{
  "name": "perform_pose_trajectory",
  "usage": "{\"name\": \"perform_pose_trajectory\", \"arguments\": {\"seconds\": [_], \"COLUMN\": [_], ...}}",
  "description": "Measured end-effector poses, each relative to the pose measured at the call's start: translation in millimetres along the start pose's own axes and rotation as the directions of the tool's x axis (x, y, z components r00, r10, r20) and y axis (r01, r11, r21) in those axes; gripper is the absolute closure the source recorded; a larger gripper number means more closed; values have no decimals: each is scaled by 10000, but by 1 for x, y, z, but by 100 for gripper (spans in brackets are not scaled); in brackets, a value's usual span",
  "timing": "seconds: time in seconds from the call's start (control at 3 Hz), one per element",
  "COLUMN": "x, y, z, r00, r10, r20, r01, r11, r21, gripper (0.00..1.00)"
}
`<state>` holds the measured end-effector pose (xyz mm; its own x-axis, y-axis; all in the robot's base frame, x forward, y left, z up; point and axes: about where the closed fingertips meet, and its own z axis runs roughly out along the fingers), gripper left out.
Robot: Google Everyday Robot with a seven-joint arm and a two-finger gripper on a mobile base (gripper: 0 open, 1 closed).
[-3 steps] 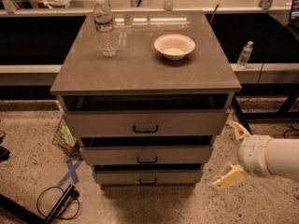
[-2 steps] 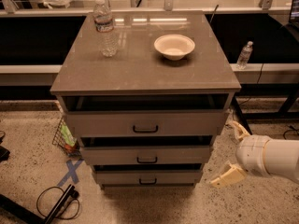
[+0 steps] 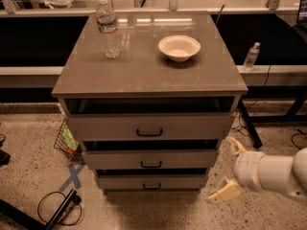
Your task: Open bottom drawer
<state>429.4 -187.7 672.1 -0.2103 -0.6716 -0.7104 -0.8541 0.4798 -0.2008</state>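
Hovering low beside the grey cabinet's point(image 3: 144, 73) right front corner, the gripper point(image 3: 221, 169) is spread wide and grasps nothing. One tan finger point(image 3: 235, 145) points up and the other lies near the floor. The bottom drawer point(image 3: 120, 182) is the lowest of three fronts, with a dark gap above it and a black bar handle point(image 3: 152, 186) at centre, well left of the gripper and untouched. A water bottle point(image 3: 108, 28) and a white bowl point(image 3: 179, 47) stand on the top. A blue tape cross point(image 3: 73, 176) marks the floor on the left.
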Motion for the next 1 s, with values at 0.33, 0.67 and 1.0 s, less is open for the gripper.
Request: {"name": "perform_pose_trajectory", "arguments": {"seconds": [0.33, 0.67, 1.0], "x": [33, 81, 108], "y": [33, 76, 97], "z": [45, 108, 144], "r00": [9977, 9913, 9878], "r10": [457, 716, 928], "r20": [509, 1104, 1251], "r01": [-429, -573, -701], "r11": [9976, 9902, 9820], "r21": [-539, -1277, -1755], "gripper": [0, 0, 0]}}
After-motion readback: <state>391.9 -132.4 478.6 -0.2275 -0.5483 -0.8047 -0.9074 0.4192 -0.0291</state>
